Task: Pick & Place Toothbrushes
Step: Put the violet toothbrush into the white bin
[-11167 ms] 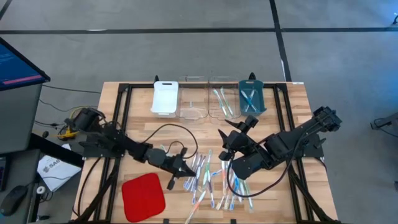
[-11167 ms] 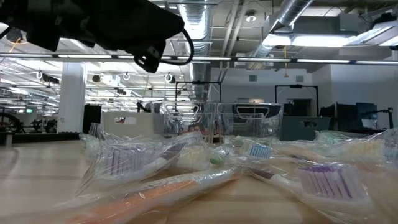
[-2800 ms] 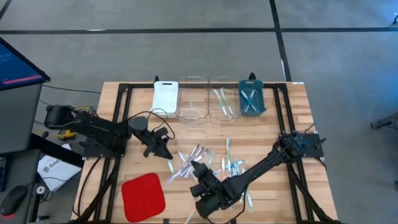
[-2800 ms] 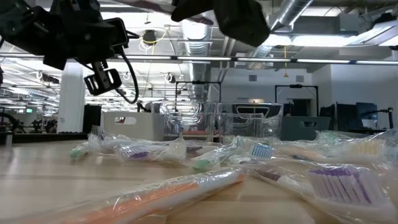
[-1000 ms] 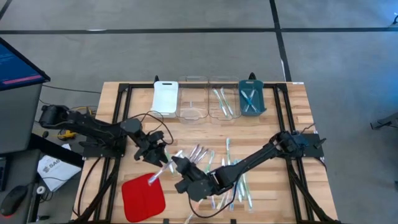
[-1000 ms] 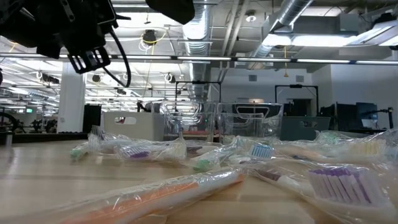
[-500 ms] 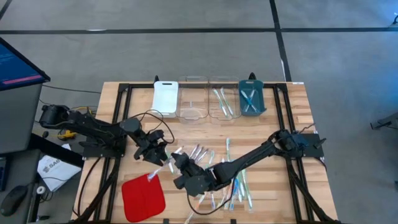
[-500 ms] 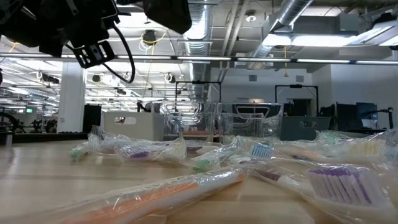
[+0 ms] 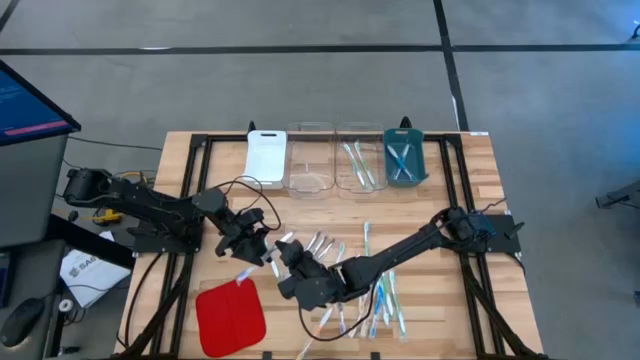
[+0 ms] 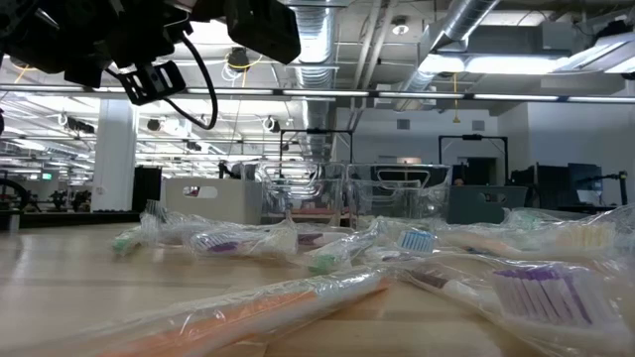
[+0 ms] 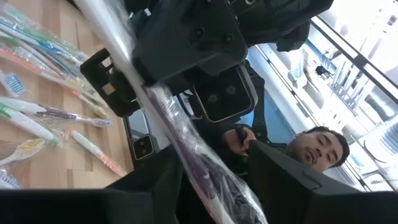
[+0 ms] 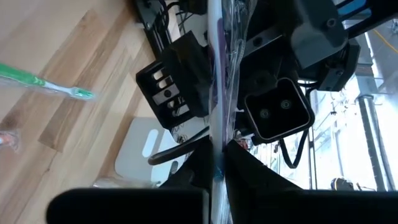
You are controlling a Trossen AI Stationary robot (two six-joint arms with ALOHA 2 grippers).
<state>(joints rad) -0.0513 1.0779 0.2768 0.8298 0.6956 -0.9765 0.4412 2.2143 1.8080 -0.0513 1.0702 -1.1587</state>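
Observation:
A wrapped toothbrush [image 11: 180, 140] with purple accents hangs in the air over the table's near left. My right gripper [image 12: 217, 163], reaching across from the right [image 9: 284, 263], is shut on it. My left gripper [image 11: 214, 171] faces it [image 9: 261, 250], open, one finger on each side of the wrapped brush; I cannot tell whether they touch it. Several more wrapped toothbrushes [image 9: 360, 285] lie loose on the wood near the middle [image 10: 298, 288]. My right gripper pinches the toothbrush's wrapped handle [image 12: 216, 146] between its two fingers, coming roughly level from the table's right. The brush runs on beyond the fingers toward my left gripper [image 12: 216, 68]. It is lifted clear of the table.
A red square pad [image 9: 230, 315] lies near the front left, just below the held brush. Along the far edge stand a white tray [image 9: 265, 157], two clear trays [image 9: 310, 160] and a blue tray [image 9: 403, 160]; two hold toothbrushes. A person [image 11: 311, 149] shows beyond the table.
My right gripper has carried the toothbrush closer to my left gripper, keeping it clear of the table.

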